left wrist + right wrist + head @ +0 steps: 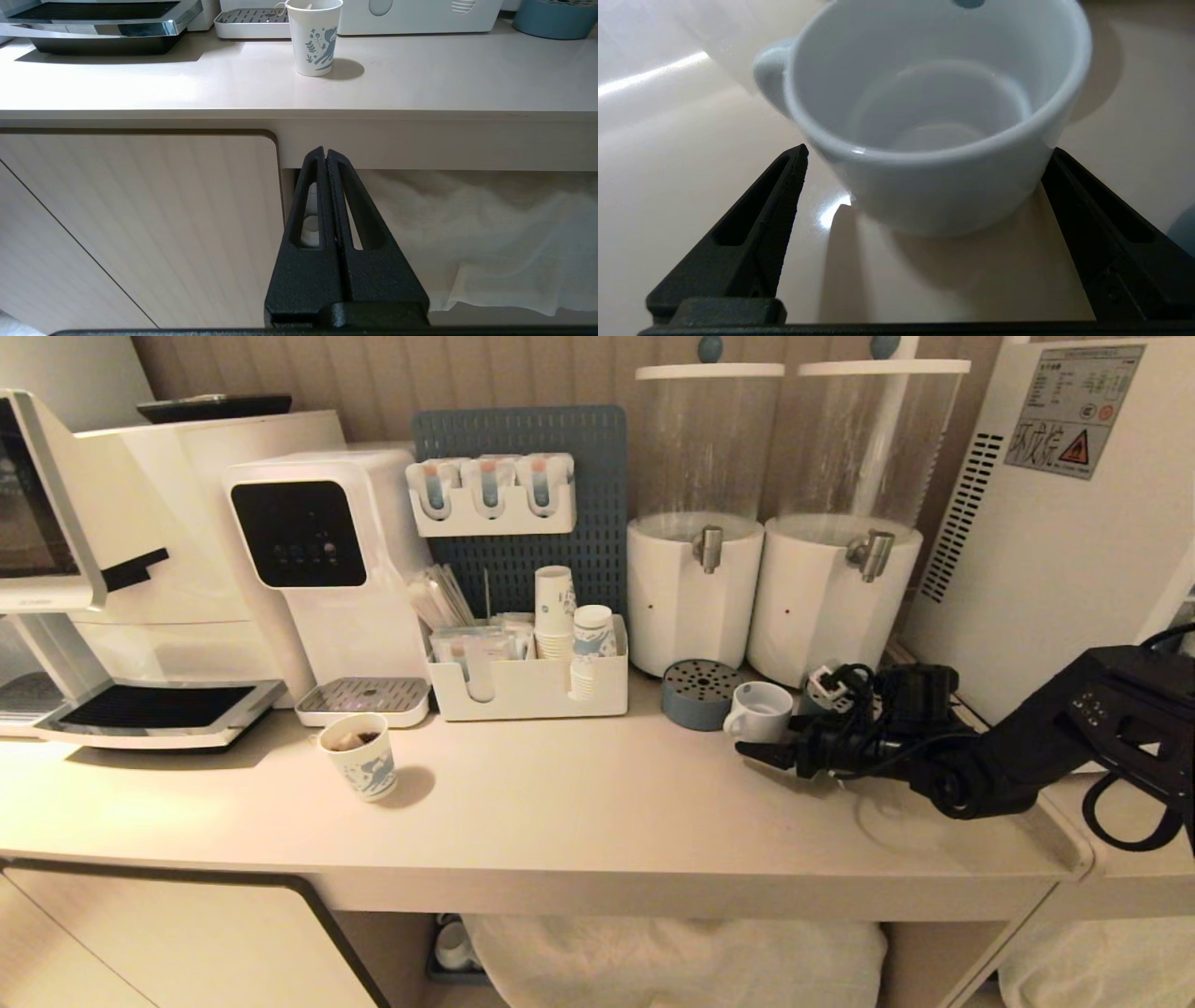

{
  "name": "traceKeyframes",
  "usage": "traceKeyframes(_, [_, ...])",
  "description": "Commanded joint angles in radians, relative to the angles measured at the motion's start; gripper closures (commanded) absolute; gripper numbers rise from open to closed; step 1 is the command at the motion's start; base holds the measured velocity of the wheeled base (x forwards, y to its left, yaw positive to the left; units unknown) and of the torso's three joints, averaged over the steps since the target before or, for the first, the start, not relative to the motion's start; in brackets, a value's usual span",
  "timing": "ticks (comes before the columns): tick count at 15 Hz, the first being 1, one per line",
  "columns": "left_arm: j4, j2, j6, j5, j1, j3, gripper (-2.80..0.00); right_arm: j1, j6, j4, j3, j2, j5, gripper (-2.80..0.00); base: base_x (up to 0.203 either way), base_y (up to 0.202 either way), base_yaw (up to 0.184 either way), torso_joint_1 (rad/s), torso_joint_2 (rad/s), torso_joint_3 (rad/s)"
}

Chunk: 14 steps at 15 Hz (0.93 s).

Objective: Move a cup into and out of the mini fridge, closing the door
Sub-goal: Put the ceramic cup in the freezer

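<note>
White ceramic, the cup is sitting on the counter at centre right of the head view, beside a blue perforated disc, well outside the mini fridge at the right edge. We are judging the task barely begun: the cup is not yet gripped, and the fridge trips and door closing all remain. We are reaching our right gripper in low and level from the right, its 2 fingers spread wide on either side of the cup, not touching it. Our left gripper is hanging parked below the counter edge, fingers pressed together.
</note>
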Motion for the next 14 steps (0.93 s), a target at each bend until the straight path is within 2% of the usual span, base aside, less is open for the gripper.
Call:
traceKeyframes(1, [0.000,0.000,0.000,0.000,0.000,0.000,0.00,0.003,-0.001,0.000,-0.017,0.009,0.004,-2.80,0.000,0.000,0.000,0.000,0.00,0.000])
traceKeyframes(10, [0.000,0.002,0.000,0.000,0.000,0.000,0.00,0.006,-0.001,0.006,-0.030,0.020,0.003,-2.80,0.000,0.000,0.000,0.000,0.00,0.000])
traceKeyframes(11, [0.000,0.000,0.000,0.002,0.000,0.000,0.00,0.005,-0.003,0.003,-0.027,0.020,0.003,0.00,0.000,0.000,0.000,0.000,0.00,0.000])
traceKeyframes(14, [0.000,0.002,0.000,0.000,0.000,0.000,0.00,0.005,-0.001,0.015,-0.025,0.019,0.003,0.00,0.000,0.000,0.000,0.000,0.00,0.000])
